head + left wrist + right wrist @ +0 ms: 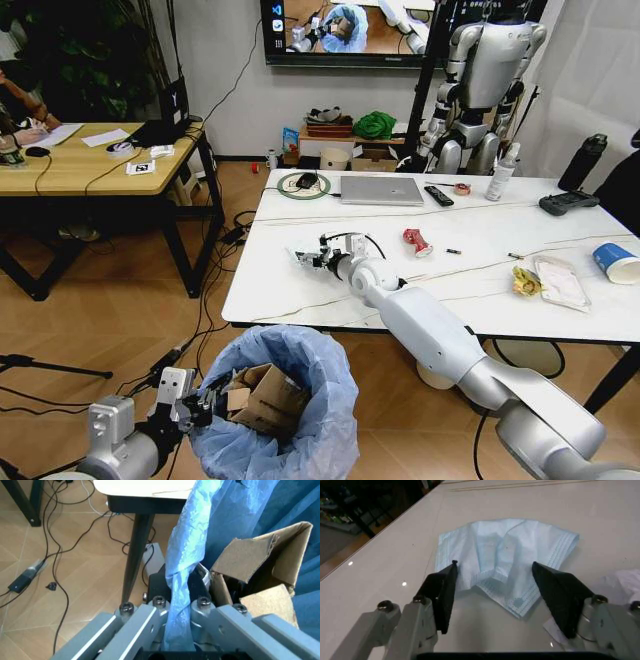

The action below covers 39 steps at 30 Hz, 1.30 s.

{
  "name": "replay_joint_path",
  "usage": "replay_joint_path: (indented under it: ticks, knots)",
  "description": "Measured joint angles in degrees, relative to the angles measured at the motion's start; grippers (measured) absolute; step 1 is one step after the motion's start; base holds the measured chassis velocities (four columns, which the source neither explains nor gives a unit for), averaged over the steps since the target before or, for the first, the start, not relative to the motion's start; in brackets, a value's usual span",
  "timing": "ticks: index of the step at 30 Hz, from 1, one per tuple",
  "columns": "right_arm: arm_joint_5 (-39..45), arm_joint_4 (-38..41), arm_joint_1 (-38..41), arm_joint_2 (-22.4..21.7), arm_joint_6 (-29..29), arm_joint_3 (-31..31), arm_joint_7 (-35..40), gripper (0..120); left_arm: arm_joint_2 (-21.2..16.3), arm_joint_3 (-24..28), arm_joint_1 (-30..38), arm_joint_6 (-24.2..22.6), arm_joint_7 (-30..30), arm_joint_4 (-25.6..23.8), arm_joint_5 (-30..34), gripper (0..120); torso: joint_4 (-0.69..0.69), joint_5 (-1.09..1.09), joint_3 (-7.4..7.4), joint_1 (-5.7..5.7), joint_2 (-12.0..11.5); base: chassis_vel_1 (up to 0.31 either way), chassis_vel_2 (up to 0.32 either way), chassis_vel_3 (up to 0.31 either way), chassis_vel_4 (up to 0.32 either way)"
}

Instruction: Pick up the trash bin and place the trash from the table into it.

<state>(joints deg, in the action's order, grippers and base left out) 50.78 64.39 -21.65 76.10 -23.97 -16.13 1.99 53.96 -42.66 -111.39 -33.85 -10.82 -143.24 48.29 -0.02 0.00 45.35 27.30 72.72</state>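
Holding the trash bin [285, 400] by its bag, left gripper [180, 603] pinched shut, ready for catching; right gripper [497, 592] open around a pale-blue face mask

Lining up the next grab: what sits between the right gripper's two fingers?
In the right wrist view, a crumpled pale-blue face mask lies flat on the table, partly between the open fingers of the right gripper; they have not closed on it.

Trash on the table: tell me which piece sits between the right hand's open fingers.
The pale-blue face mask, crumpled flat, lies between the right hand's fingers. The red can and the cup lie farther right on the table.
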Motion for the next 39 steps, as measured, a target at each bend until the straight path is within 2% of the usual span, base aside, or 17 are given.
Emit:
replay_joint_path:
  ticks: [1,7,10,11,13,14,16,29,36,39]
  knots:
    - [0.00,0.00,0.00,0.00,0.00,0.00,0.00,59,0.00,0.00,0.00,0.00,0.00,0.00,0.00,0,0.00,0.00,0.00,0.00,0.00,0.000,0.000,0.000,0.000]
    - [0.00,0.37,-0.24,-0.31,0.04,0.01,-0.01,32,-0.22,0.01,0.13,0.01,0.01,0.00,0.08,0,0.01,0.00,0.01,0.01,0.00,0.000,0.000,0.000,0.000]
    - [0.00,0.39,-0.20,-0.32,0.03,-0.04,-0.02,25,-0.21,0.02,0.15,0.02,0.01,0.00,0.09,0,0.01,0.00,0.02,0.01,0.00,0.000,0.000,0.000,0.000]
    - [0.01,0.39,-0.17,-0.32,0.03,-0.08,-0.02,18,-0.21,0.02,0.15,0.02,0.01,0.00,0.10,0,0.02,0.00,0.02,0.01,0.00,0.000,0.000,0.000,0.000]
    - [0.01,0.39,-0.14,-0.29,0.03,-0.23,-0.03,10,-0.21,0.00,0.16,0.03,0.01,0.00,0.11,0,0.02,0.01,0.02,0.01,-0.01,0.000,0.000,0.000,0.000]
    - [0.01,0.39,-0.14,-0.29,0.03,-0.23,-0.03,10,-0.21,0.00,0.16,0.03,0.01,0.00,0.11,0,0.02,0.01,0.02,0.01,-0.01,0.000,0.000,0.000,0.000]
    - [0.02,0.39,-0.11,-0.28,0.01,-0.35,-0.06,1,-0.21,-0.05,0.16,0.04,0.02,0.00,0.16,0,0.02,0.01,0.02,0.01,-0.01,0.000,0.000,0.000,0.000]
    - [0.51,3.53,-0.57,-1.79,-0.21,-0.86,-0.13,0,-0.10,-0.05,0.22,0.07,0.03,0.00,0.16,0,0.03,0.01,0.03,0.02,-0.01,0.000,0.000,0.000,0.000]
    - [2.66,12.30,-2.37,-5.48,1.15,0.19,-0.13,0,-0.07,-0.05,0.23,0.08,0.04,0.00,0.09,0,0.03,0.01,0.02,0.01,-0.01,0.000,0.000,0.000,0.000]
    - [5.28,19.41,-4.02,-10.33,2.46,0.54,-0.49,0,-0.08,-0.04,0.21,0.09,0.03,0.00,0.04,0,0.03,0.02,0.02,0.01,-0.01,0.000,0.000,0.000,0.000]
